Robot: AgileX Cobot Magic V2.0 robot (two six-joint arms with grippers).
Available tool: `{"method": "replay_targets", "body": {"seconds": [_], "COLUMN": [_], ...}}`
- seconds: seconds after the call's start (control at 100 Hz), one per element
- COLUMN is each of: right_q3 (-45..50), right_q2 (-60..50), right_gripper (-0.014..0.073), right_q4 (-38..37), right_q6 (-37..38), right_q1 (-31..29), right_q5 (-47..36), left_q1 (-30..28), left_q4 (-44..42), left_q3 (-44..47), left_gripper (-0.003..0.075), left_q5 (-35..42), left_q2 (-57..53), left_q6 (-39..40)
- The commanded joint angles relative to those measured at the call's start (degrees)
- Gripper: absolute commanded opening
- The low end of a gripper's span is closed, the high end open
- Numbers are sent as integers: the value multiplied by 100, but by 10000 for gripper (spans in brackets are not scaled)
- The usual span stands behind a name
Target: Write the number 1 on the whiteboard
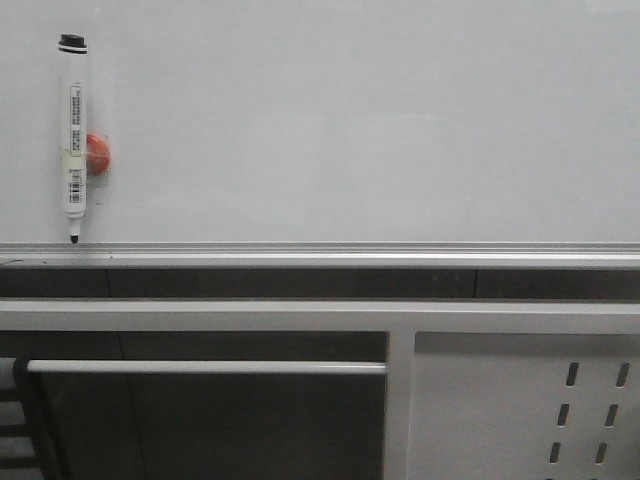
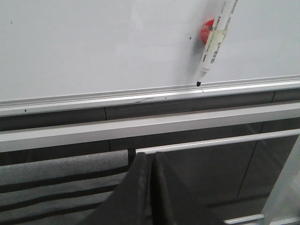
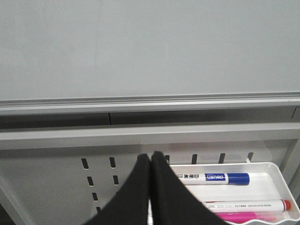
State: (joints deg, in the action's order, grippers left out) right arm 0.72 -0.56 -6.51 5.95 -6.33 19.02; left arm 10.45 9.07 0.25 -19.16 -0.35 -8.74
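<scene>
Both jaw pairs pressed together, empty: left gripper (image 2: pixel 152 161) and right gripper (image 3: pixel 151 164), each low before the whiteboard (image 1: pixel 380 120). No number 1 stroke visible on the board. Black marker (image 1: pixel 74 135) hangs upright at the board's left, tip down just above the silver rail (image 1: pixel 400 248), red magnet (image 1: pixel 97 155) behind it. White tray (image 3: pixel 274 176) holds blue, red and pink pens.
</scene>
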Motion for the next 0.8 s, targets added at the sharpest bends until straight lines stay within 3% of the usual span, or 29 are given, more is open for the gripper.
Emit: {"method": "replay_targets", "body": {"seconds": [0.0, 0.17, 0.29, 0.45, 0.58, 0.79], "right_q3": [167, 157, 157, 157, 157, 40], "right_q2": [-104, -104, -104, -104, -104, -104], "right_gripper": [-79, -79, -79, -79, -79, -78], "right_q4": [-28, -621, -466, -427, 8, 1372], "right_q6": [-24, -24, -24, 20, 1231, 1847], "right_q1": [-44, -44, -44, -44, -44, -44], "right_q5": [-231, -940, -1954, -3200, -3923, -3331], "left_q1": [33, 33, 33, 33, 33, 33], "left_q4": [22, 680, 2664, 3887, 5051, 5193], "left_q3": [134, 134, 134, 134, 134, -13], "left_gripper": [-18, -18, -18, -18, -18, -17], "left_q5": [380, 499, 627, 1014, 1404, 1883], "left_q2": [-160, -160, -160, -160, -160, -150], "left_q6": [-8, -8, 14, 14, 14, -11]}}
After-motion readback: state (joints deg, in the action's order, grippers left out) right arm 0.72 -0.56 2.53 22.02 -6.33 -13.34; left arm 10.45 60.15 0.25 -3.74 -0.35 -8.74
